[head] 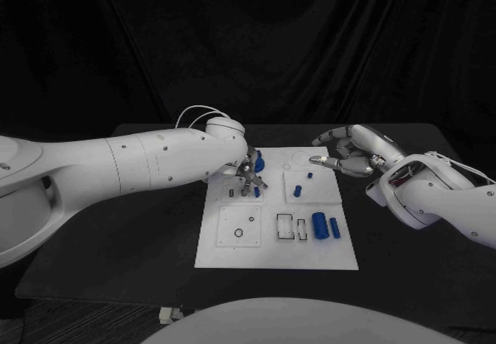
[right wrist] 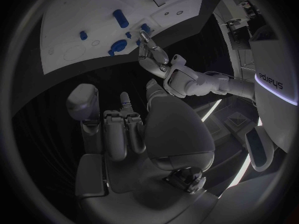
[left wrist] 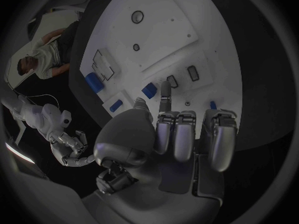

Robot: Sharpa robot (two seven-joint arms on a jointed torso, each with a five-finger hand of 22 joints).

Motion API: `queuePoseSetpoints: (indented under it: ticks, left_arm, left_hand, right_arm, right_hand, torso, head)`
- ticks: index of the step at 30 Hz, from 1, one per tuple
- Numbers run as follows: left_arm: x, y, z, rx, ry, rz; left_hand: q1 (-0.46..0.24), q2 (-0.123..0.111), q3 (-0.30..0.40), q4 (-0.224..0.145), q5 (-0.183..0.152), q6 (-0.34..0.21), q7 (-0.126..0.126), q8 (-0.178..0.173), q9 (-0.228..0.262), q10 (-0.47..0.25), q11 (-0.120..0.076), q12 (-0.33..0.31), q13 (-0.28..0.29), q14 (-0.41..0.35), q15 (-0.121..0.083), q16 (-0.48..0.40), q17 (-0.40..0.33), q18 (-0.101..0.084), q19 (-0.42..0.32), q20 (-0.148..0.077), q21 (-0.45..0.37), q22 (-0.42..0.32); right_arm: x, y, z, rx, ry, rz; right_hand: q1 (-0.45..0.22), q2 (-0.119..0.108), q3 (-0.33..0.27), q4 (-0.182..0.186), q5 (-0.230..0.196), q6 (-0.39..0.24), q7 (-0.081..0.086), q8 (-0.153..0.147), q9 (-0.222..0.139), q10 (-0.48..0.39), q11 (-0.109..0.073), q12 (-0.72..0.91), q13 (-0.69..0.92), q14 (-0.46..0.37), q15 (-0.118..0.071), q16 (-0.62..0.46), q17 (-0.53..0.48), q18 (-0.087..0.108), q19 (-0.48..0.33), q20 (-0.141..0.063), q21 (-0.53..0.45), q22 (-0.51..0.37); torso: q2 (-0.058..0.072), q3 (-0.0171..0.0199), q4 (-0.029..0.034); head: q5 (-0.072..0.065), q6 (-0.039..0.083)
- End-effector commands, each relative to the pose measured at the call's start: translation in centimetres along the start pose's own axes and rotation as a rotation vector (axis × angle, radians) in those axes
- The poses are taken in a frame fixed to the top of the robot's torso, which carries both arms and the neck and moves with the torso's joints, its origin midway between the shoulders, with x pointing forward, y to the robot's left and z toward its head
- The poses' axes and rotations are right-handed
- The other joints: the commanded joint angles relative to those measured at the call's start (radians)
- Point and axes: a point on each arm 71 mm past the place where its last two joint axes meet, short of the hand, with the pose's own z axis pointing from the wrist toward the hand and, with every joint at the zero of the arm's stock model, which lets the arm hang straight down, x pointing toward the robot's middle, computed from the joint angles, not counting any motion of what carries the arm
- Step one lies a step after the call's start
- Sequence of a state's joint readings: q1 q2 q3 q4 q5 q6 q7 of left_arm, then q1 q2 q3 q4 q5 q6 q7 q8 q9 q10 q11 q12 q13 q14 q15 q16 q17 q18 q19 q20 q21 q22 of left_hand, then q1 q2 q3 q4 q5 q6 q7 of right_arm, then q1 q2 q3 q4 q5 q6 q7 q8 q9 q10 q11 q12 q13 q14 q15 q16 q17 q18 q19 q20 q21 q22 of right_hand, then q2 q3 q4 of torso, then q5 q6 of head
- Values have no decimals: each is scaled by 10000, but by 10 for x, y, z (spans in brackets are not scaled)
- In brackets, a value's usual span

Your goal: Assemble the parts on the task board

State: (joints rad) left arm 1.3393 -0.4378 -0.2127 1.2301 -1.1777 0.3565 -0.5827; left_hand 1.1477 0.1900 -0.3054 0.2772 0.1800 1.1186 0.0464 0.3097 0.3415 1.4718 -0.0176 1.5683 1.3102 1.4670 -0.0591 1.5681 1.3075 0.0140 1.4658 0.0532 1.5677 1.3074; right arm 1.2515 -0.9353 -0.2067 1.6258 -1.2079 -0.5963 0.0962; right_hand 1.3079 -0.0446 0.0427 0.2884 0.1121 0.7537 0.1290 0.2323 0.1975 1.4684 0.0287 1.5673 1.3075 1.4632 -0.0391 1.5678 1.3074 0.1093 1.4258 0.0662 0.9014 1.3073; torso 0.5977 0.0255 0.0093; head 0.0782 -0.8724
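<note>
A black table (dark curtain hanging behind it) carries everything here.

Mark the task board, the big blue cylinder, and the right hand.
task board [head: 236,254], head view, bare near-left corner.
big blue cylinder [head: 320,225], head view, mid-body.
right hand [head: 350,153], head view, middle of hand.

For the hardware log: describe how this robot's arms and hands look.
Both arms are smooth white shells with small dark dots. The left arm carries thin white cables looping near its wrist. The left hand and right hand are silver, many-fingered metal. The right arm shows cables at the wrist.
</note>
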Motion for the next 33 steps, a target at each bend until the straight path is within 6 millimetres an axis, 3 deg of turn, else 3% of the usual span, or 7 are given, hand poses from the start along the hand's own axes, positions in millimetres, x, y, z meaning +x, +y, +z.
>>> queuePoseSetpoints:
  ticks: [1,23,27,33]
  left_arm:
    - [2,-3,1,151,36,-63]
    - [4,-6,4,199,97,-60]
    - [4,-6,4,211,97,-65]
    - [4,-6,5,240,94,-80]
  left_hand:
    - [197,-49,100,-38,133,101,-27,-75,58,990,-56,25,2605,1038,-79,27,2633,-140,1050,-64,31,2634]
    - [612,-217,333,-134,476,417,-154,-50,428,990,-165,25,2605,1038,-172,27,2633,-140,1050,-142,31,2634]
    - [782,-303,441,-189,772,452,-208,-12,645,990,-220,25,2605,1038,-226,27,2633,-140,1050,-198,31,2634]
    - [873,-361,479,-238,777,434,-217,-15,721,990,-233,25,2605,1038,-242,27,2633,-140,1050,-214,31,2634]
  right_arm:
    - [1,-2,-1,202,90,16]
    - [2,-2,-1,254,109,18]
    - [2,-3,-1,264,124,18]
    - [2,-3,-1,265,131,17]
  right_hand:
    - [-26,32,-61,-20,47,73,0,72,-15,1024,72,35,2633,1076,73,30,2634,3,-36,51,-64,1170]
    - [-45,77,-151,-39,80,360,-24,369,30,1024,125,35,2633,1076,116,30,2634,11,-54,88,-134,1154]
    - [-40,87,-162,-43,81,407,-27,419,40,1024,132,35,2633,1076,122,30,2634,13,-56,93,-144,1152]
    - [-187,136,-240,9,45,474,-30,529,54,1024,143,35,2633,1076,134,30,2634,20,-61,108,-182,1144]
  torso:
    - [1,3,4]
    - [-8,0,-1]
    - [-8,-3,-1]
    - [-3,-1,1]
  head:
    - [-5,-3]
    - [-1,-3]
    - [15,-3]
    - [31,-3]
